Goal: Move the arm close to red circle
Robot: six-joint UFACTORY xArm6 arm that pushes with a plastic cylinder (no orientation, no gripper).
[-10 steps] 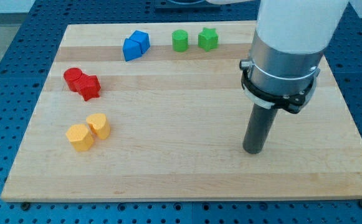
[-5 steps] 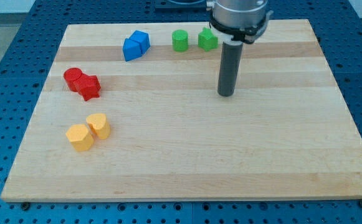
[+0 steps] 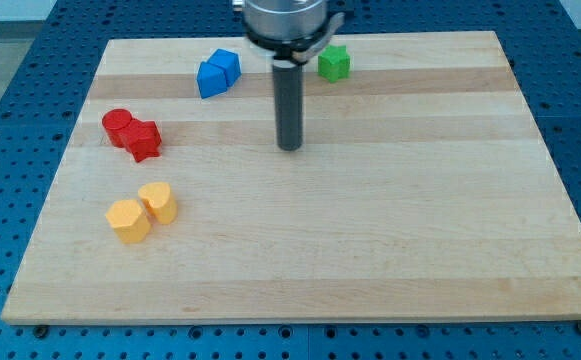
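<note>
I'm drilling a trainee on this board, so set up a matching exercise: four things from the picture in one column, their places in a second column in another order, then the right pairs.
Things:
1. red circle
2. green star
3. my tip
4. yellow blocks

Places:
A. near the view's top, right of the rod
B. on bare wood near the board's middle, touching no block
C. view's left, touching the red star
D. lower left, below the red pair

Pairs: 1-C, 2-A, 3-B, 4-D
</note>
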